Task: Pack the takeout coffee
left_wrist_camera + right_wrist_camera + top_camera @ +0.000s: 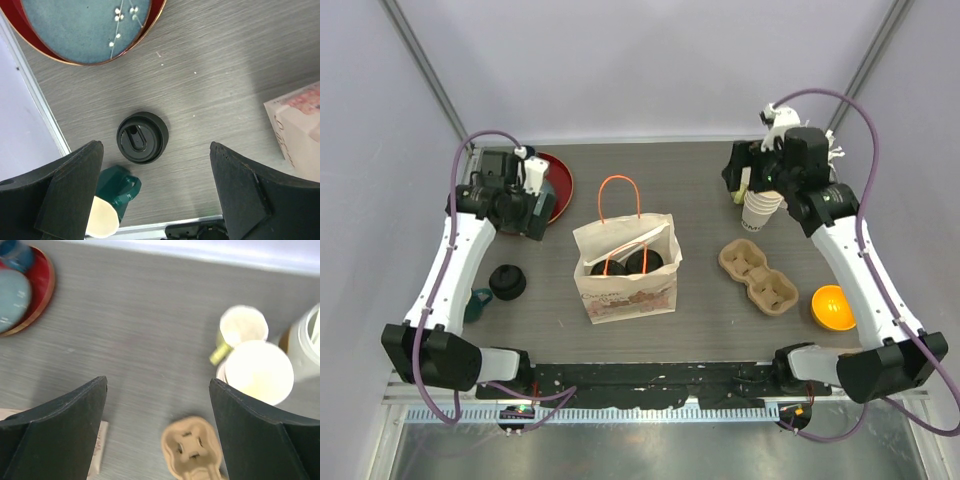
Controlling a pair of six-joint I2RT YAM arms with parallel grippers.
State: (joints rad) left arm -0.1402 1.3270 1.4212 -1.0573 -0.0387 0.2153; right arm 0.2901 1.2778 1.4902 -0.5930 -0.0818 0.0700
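blk lids (645,261), orange bowl (832,307), red tray (560,188)

The left tool (156,147) hangs above the grey wood-grain tabletop (215,75), its two black fingers (65,195) spread wide at the bottom corners. Between them, on the tabletop, lies a round black lid (142,137). A dark green object (119,186) with a cream end sits just beside the left finger. A red-rimmed blue plate (65,25) fills the top left, and a paper bag's corner (300,125) shows at the right edge
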